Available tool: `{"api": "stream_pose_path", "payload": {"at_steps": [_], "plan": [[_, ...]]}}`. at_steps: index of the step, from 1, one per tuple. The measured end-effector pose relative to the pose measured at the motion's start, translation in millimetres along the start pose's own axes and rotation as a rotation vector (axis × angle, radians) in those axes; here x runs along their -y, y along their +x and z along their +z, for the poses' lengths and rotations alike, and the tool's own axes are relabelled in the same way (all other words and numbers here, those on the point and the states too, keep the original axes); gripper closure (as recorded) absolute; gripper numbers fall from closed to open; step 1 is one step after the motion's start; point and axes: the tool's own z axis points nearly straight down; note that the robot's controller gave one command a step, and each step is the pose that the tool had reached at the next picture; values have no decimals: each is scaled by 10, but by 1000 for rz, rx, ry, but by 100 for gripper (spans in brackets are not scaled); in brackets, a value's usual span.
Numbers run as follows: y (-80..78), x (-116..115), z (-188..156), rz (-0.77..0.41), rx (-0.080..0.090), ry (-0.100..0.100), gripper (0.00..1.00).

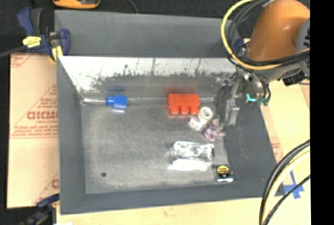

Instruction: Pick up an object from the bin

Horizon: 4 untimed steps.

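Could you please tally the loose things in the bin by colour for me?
Blue: 1, the block
Orange-red: 1, the brick
White or silver: 2, the small roll and the crinkled packet
Pale purple: 1, the small piece
Black and yellow: 1, the small case
Total: 6

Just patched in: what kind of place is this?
Probably a robotics lab's bin-picking test cell: a grey metal bin holds unrelated odds like an orange block and a blue piece, with the gripper over its right side.
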Motion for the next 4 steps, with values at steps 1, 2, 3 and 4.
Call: {"api": "stream_pose_path", "payload": {"at_steps": [1,2,3,4], "plan": [[628,-265,1425,147,4,3,0],[880,-448,1123,222,8,-2,0],[860,-627,1134,358,10,-2,0],[889,-486,1419,549,5,-3,0]]}}
